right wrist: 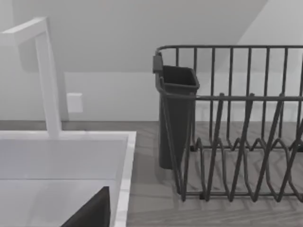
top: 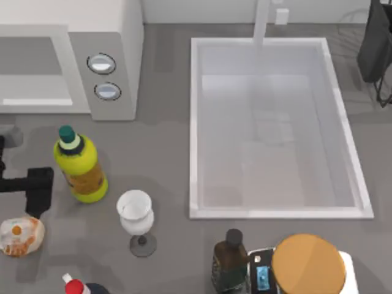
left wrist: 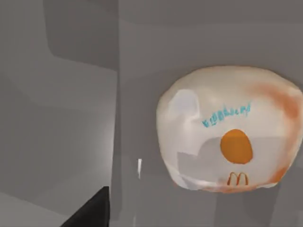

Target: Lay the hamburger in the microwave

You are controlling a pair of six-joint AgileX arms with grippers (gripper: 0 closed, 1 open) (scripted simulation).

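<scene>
Hamburger (top: 21,236) lies beside left end effector (top: 33,205) — grip state unclear — microwave (top: 104,55) beyond.

The left arm is reaching in from the top view's left edge, its dark wrist lying level over the counter and its left gripper (top: 35,205) pointing down toward the near edge. The hamburger (top: 21,236) is sitting just ahead of the jaws and a little off to one side — apart from them, not between them. In the left wrist view one dark fingertip (left wrist: 92,213) is showing — whether the jaws are spread cannot be told.
</scene>
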